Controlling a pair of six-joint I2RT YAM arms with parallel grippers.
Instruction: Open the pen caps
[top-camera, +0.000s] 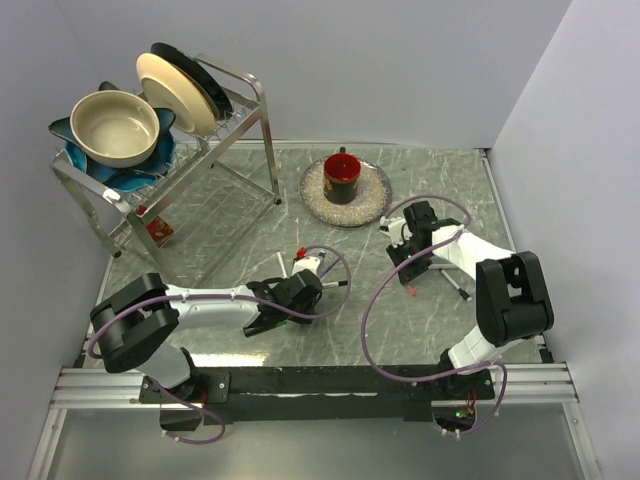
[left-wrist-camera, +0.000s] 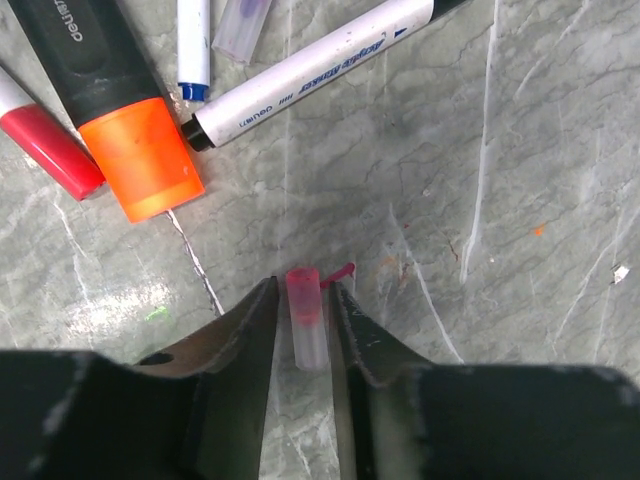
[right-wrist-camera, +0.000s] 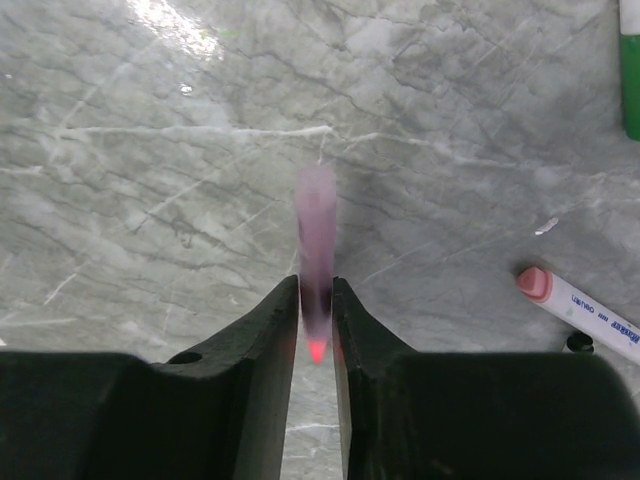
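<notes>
The left end effector (left-wrist-camera: 305, 289) is opening around a clear cap (left-wrist-camera: 306, 335) with a red end, which sits between its fingers over the worktop (left-wrist-camera: 480, 200). An orange cap (left-wrist-camera: 145, 165) lies ahead to its left. The right end effector (right-wrist-camera: 315, 286) grips a blurred pinkish cap (right-wrist-camera: 316, 220) that juts forward past its fingertips.

1. Left arm (top-camera: 210, 305), lower left of top view: white links, black joint blocks.
2. Right arm (top-camera: 470, 250), lower right: the same colours.
3. A thin purple cable (top-camera: 372, 310) loops beside each arm.
4. Jaws: matte black.
</notes>
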